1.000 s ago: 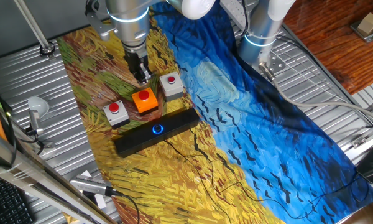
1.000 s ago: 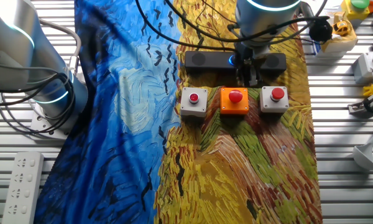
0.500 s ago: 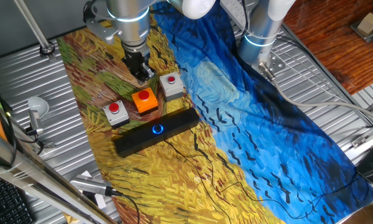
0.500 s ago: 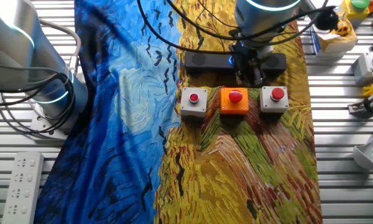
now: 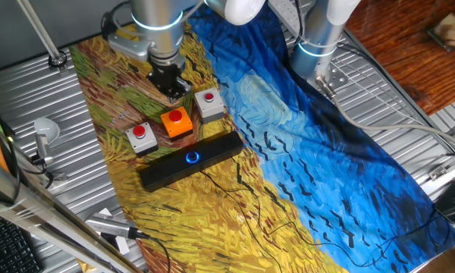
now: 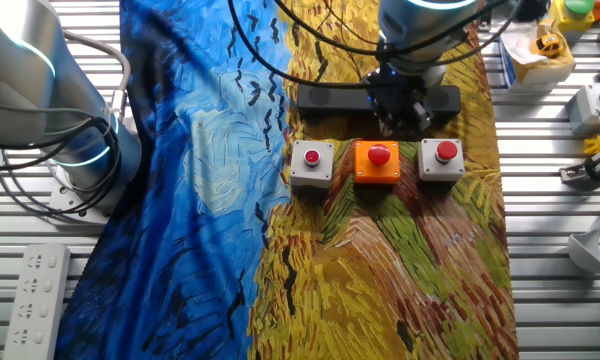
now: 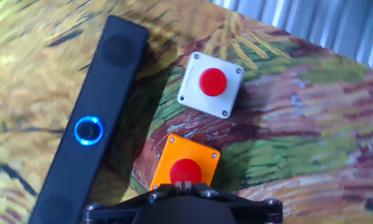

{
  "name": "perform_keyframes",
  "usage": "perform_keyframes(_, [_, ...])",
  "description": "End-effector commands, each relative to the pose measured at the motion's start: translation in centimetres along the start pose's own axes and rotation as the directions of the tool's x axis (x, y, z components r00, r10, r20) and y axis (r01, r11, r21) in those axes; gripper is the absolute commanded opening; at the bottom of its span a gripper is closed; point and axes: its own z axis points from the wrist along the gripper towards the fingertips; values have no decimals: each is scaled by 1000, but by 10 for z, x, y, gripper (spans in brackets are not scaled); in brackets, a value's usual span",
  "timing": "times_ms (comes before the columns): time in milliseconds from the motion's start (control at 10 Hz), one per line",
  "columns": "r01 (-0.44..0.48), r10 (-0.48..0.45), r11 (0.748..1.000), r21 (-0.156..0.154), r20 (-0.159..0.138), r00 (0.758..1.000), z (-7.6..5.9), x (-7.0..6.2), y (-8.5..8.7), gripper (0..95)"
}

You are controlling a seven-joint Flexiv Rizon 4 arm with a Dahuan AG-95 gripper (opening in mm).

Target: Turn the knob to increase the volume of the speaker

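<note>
The speaker (image 5: 189, 161) is a long black bar on the yellow part of the painted cloth, with the blue-lit knob (image 5: 192, 158) at its middle. In the hand view the speaker (image 7: 109, 74) runs down the left side and the knob (image 7: 88, 131) glows at lower left. My gripper (image 5: 174, 92) hangs above the cloth behind the orange button box (image 5: 177, 123), apart from the speaker. Its fingertips (image 7: 184, 185) are pressed together, empty, over the orange box's red button. In the other fixed view the gripper (image 6: 404, 120) hides the knob.
Three red push-button boxes stand in a row beside the speaker: grey (image 5: 141, 137), orange (image 7: 185, 163) and grey (image 7: 211, 84). A second robot base (image 5: 318, 45) stands beside the blue cloth. Loose tools lie on the ribbed metal table (image 5: 30, 98) around the cloth.
The hand has turned about its own axis above the orange box. The speaker and the boxes have not moved.
</note>
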Motion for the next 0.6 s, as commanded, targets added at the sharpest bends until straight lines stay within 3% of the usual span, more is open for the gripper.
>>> perform_keyframes(100, [252,-251,968,17,-17,968,0,0,0,0])
perform_keyframes(600, [252,-252,968,18,-12,968,0,0,0,0])
